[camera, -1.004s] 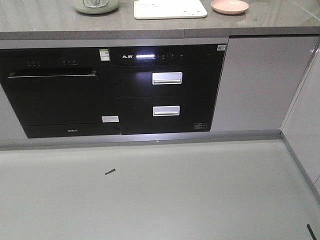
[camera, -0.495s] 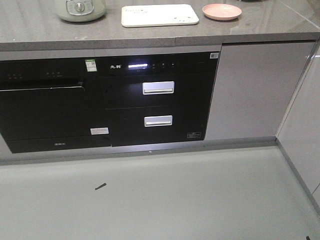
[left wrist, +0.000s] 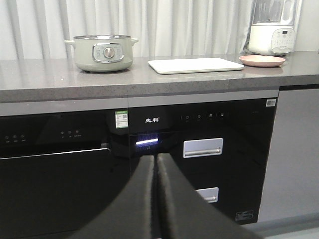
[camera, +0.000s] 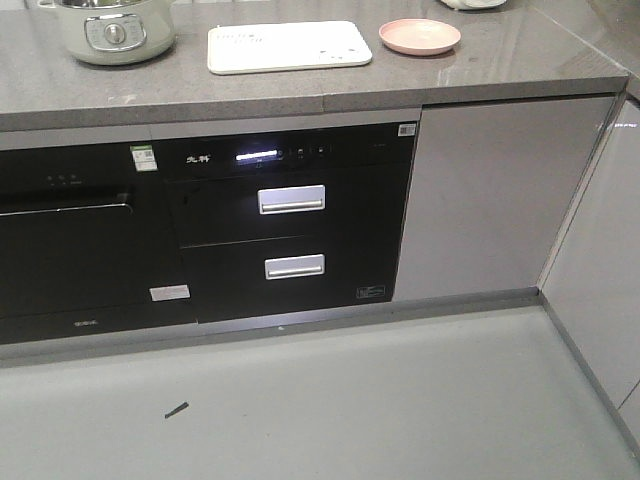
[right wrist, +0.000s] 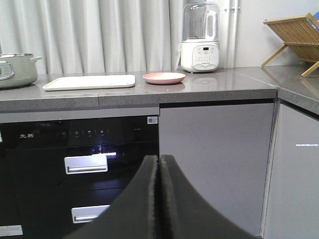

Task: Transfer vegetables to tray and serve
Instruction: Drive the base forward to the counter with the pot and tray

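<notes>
left gripper (left wrist: 156, 158): closed, empty
right gripper (right wrist: 159, 158): closed, empty
tray (camera: 290, 47): bare on tabletop (camera: 500, 70) — no lettuce visible
risk: lettuce dropped on nearby pink plate (camera: 420, 36) instead

Only legible txt: white "先科" logo (left wrist: 151, 120), left end of the control strip on the black drawer unit (left wrist: 239, 169). Green sticker (left wrist: 121, 119) on left oven (left wrist: 55, 189), small sticker (left wrist: 270, 102) at strip's right end, fine print (camera: 370, 292) low right & grey lettering on tray (camera: 290, 47): too small to read.
</notes>
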You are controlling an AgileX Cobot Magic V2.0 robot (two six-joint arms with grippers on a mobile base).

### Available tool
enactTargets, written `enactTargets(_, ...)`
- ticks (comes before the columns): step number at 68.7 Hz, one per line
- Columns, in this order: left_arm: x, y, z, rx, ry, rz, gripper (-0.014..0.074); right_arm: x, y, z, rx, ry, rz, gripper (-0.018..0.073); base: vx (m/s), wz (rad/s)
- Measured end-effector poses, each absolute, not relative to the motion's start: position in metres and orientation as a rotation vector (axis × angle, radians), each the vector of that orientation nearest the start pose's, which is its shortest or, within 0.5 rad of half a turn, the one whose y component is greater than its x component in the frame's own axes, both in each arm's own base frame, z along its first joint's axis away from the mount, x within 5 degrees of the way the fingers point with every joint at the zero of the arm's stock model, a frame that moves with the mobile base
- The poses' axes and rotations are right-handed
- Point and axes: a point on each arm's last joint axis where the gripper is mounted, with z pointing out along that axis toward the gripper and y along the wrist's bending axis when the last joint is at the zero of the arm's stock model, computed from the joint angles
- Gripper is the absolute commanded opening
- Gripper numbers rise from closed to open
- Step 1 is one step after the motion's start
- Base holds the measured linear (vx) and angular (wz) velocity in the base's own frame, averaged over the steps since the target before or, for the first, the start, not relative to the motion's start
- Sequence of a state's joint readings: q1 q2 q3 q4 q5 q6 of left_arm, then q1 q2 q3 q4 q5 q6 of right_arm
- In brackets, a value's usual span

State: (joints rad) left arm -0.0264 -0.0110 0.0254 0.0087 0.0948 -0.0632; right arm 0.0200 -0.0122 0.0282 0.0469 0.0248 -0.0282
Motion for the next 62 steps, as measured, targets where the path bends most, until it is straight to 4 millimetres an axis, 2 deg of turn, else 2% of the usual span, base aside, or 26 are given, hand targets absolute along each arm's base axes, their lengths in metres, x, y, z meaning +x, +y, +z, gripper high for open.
enactTargets(62,0.0566,-0.0014,0.1966,-0.023,1.593,-0.062,-0.0006,0.0566,0.0012,0.2021,-0.002,1.525,0.032,-0.0006,0.2,0.04)
